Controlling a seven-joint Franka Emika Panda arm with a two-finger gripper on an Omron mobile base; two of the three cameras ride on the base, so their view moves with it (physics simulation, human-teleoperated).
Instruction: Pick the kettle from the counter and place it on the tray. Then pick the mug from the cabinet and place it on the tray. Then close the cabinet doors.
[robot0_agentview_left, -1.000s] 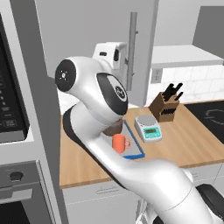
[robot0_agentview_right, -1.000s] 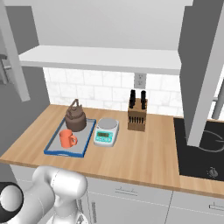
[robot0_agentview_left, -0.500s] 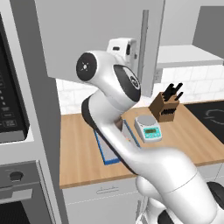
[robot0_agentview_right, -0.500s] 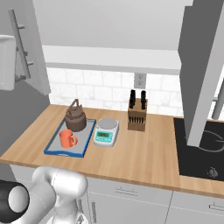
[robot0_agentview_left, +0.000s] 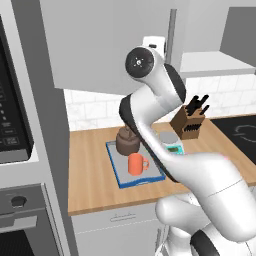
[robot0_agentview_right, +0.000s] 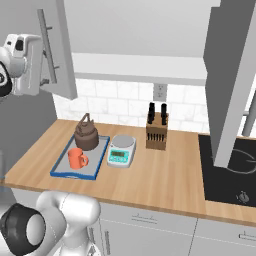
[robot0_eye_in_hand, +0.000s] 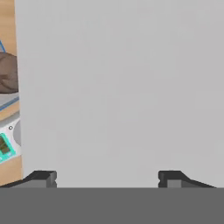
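The dark brown kettle and the orange mug both stand on the blue-rimmed grey tray, which lies on the wooden counter. My gripper is raised at upper left, against the outer face of the left cabinet door beside its bar handle. In the hand view the gripper is open, fingertips wide apart, with the grey door panel close ahead. The left door stands half open. The right door is wide open. The mug stands in front of the kettle.
A white-and-teal scale sits right of the tray, then a brown knife block by the tiled wall. A black cooktop is at the far right. The tall oven unit stands left of the counter.
The arm has swung up and the hand has come against the left door. That door has swung inward toward the cabinet. Kettle, mug and tray have not moved.
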